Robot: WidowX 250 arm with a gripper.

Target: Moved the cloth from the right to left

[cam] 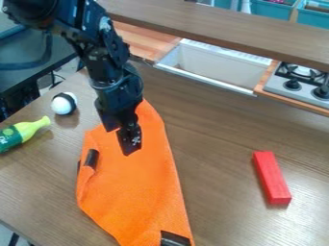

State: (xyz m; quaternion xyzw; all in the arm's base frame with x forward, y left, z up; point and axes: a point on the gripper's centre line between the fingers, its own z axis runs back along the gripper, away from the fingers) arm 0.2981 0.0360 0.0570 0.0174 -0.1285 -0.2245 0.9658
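Observation:
An orange cloth (138, 192) with black patches lies spread on the wooden table, left of centre, and runs down to the front edge of the view. Its left side is folded over near a black patch. The black gripper (127, 144) hangs from the upper left over the cloth's upper part and covers some of it. It does not hold the fabric; whether it touches it cannot be made out.
A white ball with a black band (64, 103) and a green bottle with a yellow neck (22, 133) lie at the left. On the right is a red block (272, 178). Behind the table (218, 125) are a white sink (212, 65) and a stove (302, 81).

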